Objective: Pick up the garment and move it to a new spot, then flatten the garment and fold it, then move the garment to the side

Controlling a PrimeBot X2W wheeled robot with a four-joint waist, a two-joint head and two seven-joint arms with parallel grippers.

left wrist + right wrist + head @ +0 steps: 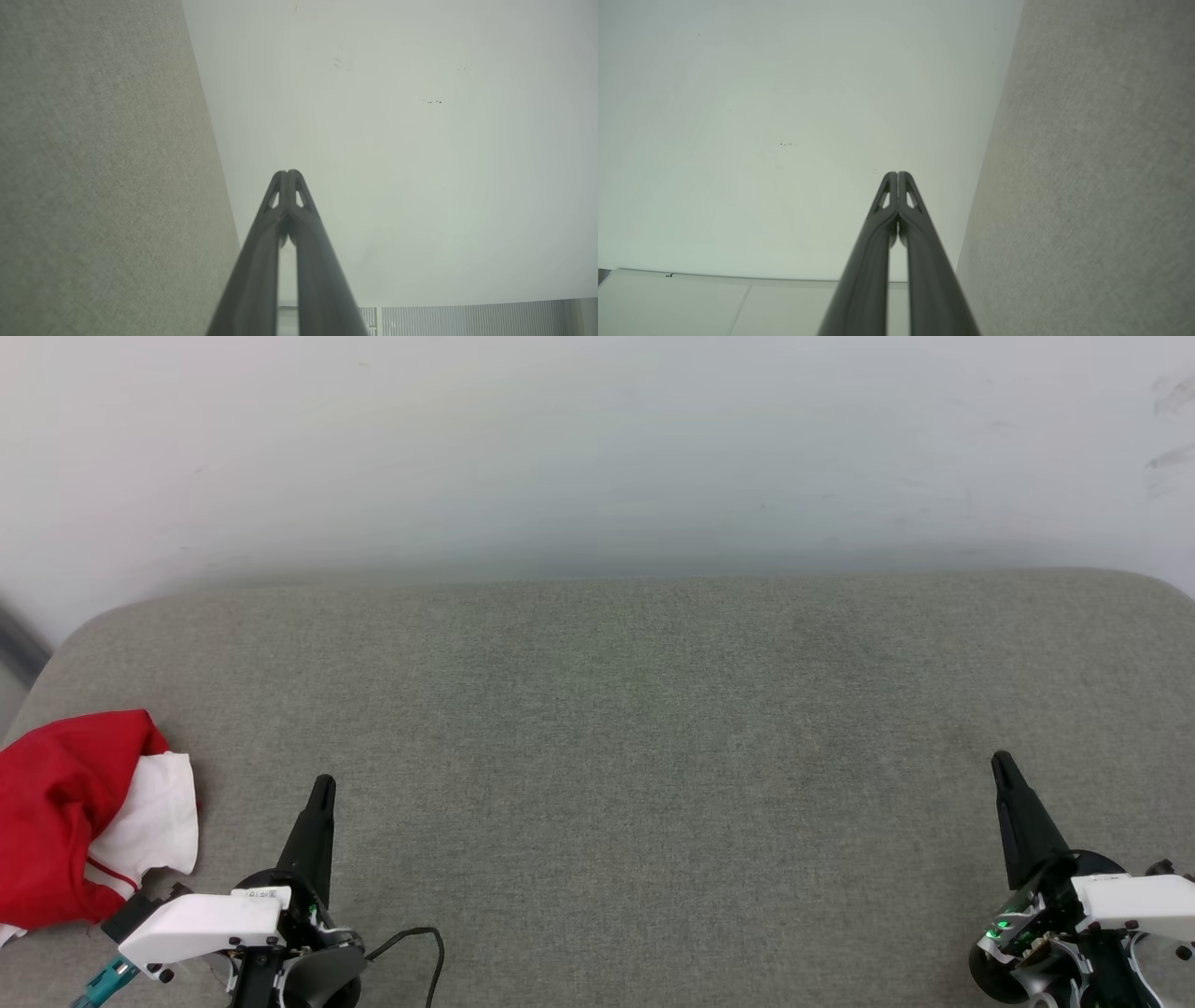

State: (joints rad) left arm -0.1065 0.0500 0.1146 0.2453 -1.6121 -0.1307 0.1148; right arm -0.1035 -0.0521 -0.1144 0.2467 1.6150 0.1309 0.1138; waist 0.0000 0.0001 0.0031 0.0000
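Grey cushion (616,709) meets a pale wall (597,448). We find the garment (75,812) bunched at its left edge, just beside our left gripper (322,784). Both left and right gripper (1001,761) have jaws together, empty. We judge pickup pending: part the left jaws, pinch a thick fold, lift clear.

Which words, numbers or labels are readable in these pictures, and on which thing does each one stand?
No text can be read.
A white sticker on the left gripper: marks too small to read.
The garment: crumpled red and white cloth, no print showing.
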